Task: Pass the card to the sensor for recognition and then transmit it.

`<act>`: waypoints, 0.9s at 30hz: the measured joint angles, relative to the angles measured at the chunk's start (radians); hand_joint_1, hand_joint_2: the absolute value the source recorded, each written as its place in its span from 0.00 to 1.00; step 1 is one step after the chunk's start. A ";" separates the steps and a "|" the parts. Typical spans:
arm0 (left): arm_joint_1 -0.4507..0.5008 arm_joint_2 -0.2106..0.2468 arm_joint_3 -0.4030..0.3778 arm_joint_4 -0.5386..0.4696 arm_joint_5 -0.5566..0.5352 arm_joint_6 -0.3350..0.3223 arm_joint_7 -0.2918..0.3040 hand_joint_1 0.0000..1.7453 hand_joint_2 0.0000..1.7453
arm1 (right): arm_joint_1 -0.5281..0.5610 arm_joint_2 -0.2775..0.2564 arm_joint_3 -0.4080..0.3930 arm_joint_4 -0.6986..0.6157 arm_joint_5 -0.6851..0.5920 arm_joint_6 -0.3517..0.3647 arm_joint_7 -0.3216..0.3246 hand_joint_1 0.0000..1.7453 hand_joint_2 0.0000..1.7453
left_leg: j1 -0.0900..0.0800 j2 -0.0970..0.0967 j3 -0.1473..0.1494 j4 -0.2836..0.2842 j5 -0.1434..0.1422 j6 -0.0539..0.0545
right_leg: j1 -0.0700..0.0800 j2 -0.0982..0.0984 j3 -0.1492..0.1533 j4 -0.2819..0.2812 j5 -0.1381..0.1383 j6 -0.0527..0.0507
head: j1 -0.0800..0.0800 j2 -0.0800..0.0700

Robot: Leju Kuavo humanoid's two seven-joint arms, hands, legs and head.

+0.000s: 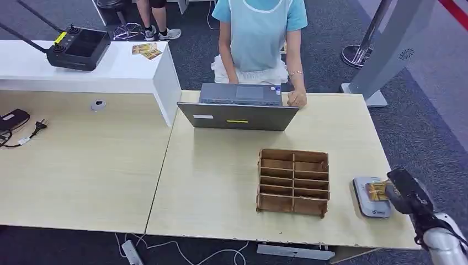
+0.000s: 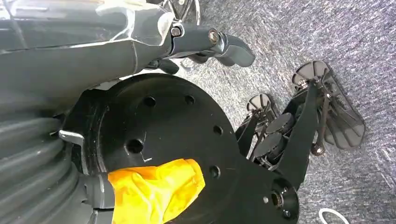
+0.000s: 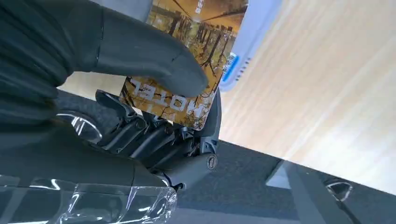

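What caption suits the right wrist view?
The right hand holds a hotel card over the grey card reader on the table.

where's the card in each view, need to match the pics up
Head view: the card is near the table's right edge, held by the right hand over the grey sensor.
Right wrist view: the card sits centre-top, pinched under the thick grey thumb.
Left wrist view: the card is not in it.
Shared landmark: the grey sensor, lying just behind the card in both views.
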 joint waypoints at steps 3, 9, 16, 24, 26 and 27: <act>0.000 0.000 0.001 0.000 0.000 0.000 0.000 0.00 1.00 | 0.000 0.003 -0.021 -0.035 -0.007 0.002 -0.003 1.00 1.00 | 0.000 0.000 0.000 0.000 0.000 0.000 | 0.000 0.000 0.000 0.000 0.000 0.000 | 0.000 0.000; 0.000 0.000 0.005 0.000 0.000 -0.001 0.000 0.00 1.00 | 0.001 0.003 -0.046 -0.102 -0.024 0.036 -0.015 1.00 1.00 | 0.000 0.000 0.000 0.000 0.000 0.000 | 0.000 0.000 0.000 0.000 0.000 0.000 | 0.000 0.000; 0.000 -0.003 0.017 0.000 0.000 -0.001 -0.002 0.00 1.00 | 0.006 0.003 -0.045 -0.164 -0.032 0.056 -0.016 1.00 1.00 | 0.000 0.000 0.000 0.000 0.000 0.000 | 0.000 0.000 0.000 0.000 0.000 0.000 | 0.000 0.000; 0.001 -0.004 0.018 0.000 0.000 -0.002 -0.003 0.00 1.00 | 0.007 0.003 -0.045 -0.187 -0.038 0.059 -0.021 1.00 1.00 | 0.000 0.000 0.000 0.000 0.000 0.000 | 0.000 0.000 0.000 0.000 0.000 0.000 | 0.000 0.000; 0.001 -0.004 0.018 0.000 0.000 -0.002 -0.003 0.00 1.00 | 0.007 0.003 -0.043 -0.195 -0.041 0.066 -0.028 1.00 1.00 | 0.000 0.000 0.000 0.000 0.000 0.000 | 0.000 0.000 0.000 0.000 0.000 0.000 | 0.000 0.000; 0.001 -0.004 0.018 0.000 0.000 -0.002 -0.003 0.00 1.00 | 0.007 0.003 -0.042 -0.200 -0.042 0.067 -0.029 1.00 1.00 | 0.000 0.000 0.000 0.000 0.000 0.000 | 0.000 0.000 0.000 0.000 0.000 0.000 | 0.000 0.000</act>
